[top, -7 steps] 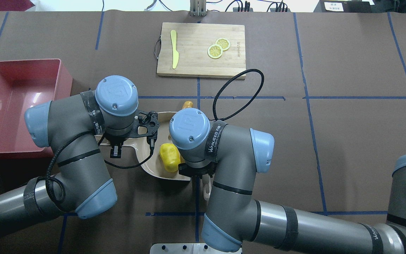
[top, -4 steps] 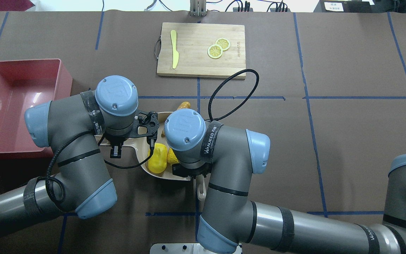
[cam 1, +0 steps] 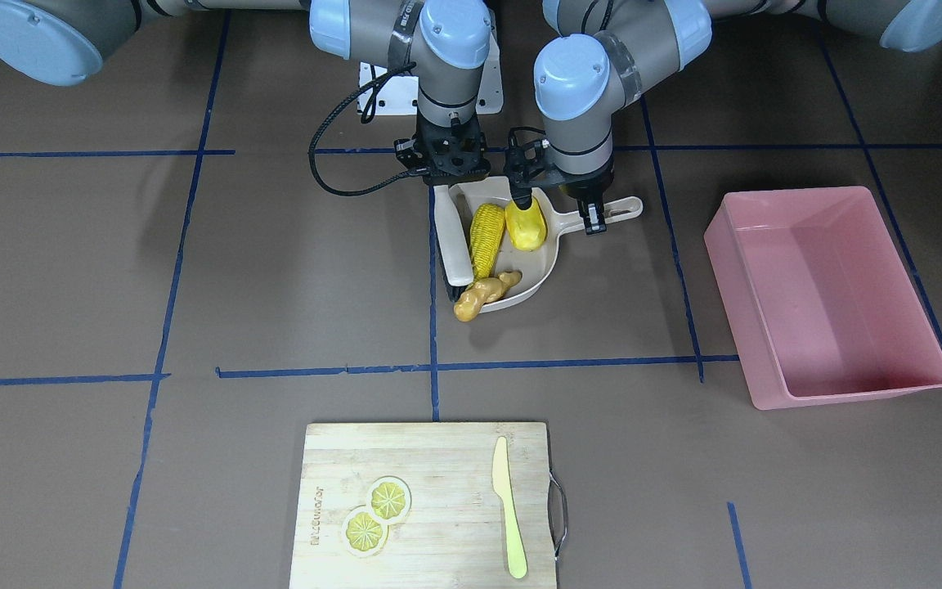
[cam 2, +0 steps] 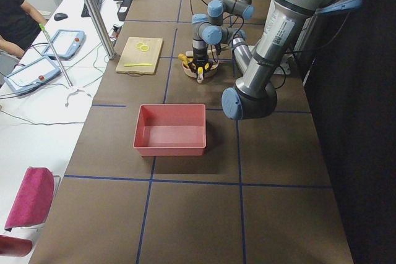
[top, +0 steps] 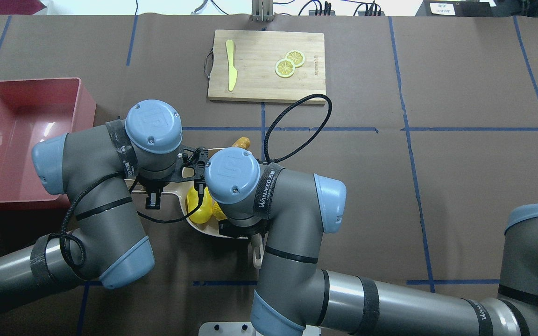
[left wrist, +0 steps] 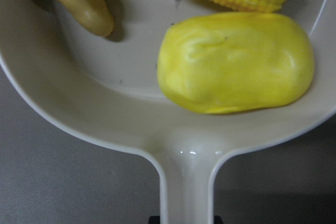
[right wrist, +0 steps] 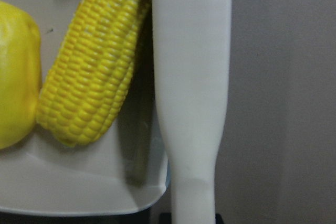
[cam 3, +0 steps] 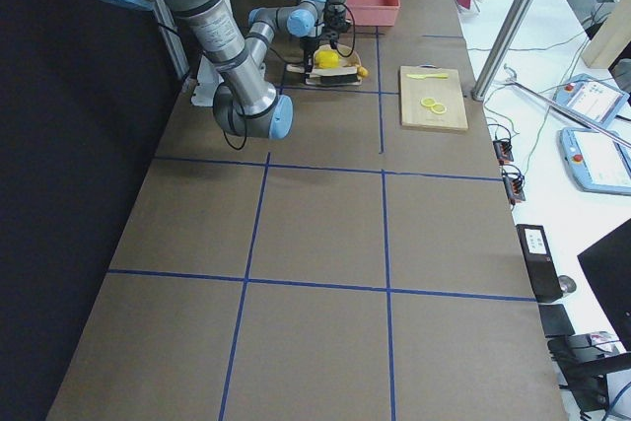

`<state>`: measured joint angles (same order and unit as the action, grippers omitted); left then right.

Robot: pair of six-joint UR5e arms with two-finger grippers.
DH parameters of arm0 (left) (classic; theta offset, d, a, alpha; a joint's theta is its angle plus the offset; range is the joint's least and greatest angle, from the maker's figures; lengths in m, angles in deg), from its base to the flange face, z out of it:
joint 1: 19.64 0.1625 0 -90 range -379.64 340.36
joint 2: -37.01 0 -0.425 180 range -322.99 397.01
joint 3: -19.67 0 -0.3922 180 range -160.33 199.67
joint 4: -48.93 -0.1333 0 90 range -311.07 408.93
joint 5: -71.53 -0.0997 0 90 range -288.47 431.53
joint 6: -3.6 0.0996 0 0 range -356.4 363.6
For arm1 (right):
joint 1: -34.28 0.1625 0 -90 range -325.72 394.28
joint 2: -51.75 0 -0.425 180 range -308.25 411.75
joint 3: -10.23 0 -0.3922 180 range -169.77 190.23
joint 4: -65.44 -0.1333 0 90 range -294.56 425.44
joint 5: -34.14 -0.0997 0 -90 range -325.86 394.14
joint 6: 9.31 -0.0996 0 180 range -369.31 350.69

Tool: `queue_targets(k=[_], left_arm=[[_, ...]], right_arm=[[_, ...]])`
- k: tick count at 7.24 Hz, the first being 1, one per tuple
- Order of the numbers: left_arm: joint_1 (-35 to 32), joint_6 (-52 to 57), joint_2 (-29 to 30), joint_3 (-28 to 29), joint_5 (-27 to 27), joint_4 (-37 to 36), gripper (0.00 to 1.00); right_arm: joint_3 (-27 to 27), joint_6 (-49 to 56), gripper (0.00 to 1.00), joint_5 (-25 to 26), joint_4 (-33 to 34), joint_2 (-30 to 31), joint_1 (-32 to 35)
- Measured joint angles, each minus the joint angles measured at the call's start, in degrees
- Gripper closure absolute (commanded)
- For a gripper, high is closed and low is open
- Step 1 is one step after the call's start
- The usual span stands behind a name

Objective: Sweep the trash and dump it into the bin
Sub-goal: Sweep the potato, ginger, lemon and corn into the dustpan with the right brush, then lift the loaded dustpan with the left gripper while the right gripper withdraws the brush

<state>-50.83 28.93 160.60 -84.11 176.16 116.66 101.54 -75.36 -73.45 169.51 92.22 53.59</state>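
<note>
The corn cob (cam 1: 486, 231) and the yellow potato lump (cam 1: 525, 227) lie inside the beige dustpan (cam 1: 543, 274). The ginger root (cam 1: 485, 297) lies partly in the dustpan, one end sticking out over its edge. My left gripper (cam 1: 594, 216) is shut on the dustpan's handle (left wrist: 186, 182). My right gripper (cam 1: 449, 182) is shut on a white brush (cam 1: 452, 245), which lies along the corn's side (right wrist: 92, 72). The pink bin (cam 1: 827, 294) stands empty on my left (top: 17, 135).
A wooden cutting board (cam 1: 430, 507) with two lemon slices (cam 1: 377, 514) and a pale yellow knife (cam 1: 509, 507) lies at the table's far side. My two wrists stand close together over the dustpan (top: 203, 228). Blue tape lines cross the brown table.
My right arm has moved left with the brush and pushed the potato lump and corn deeper into the dustpan. The ginger shifted slightly left. The left arm held still.
</note>
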Motion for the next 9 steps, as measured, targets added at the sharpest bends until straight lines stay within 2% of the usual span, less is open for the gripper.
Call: queue_targets(k=[5,9], left_arm=[[-0.7,0.1,-2.1,3.2,0.5,10.5,1.00],[-1.9,0.2,-2.5,3.8,0.9,11.4,1.00]], right_arm=[[0.7,0.3,1.00,0.1,-1.0,0.4,0.4],[4.8,1.2,1.00,-0.7,-0.7,2.1,2.4]])
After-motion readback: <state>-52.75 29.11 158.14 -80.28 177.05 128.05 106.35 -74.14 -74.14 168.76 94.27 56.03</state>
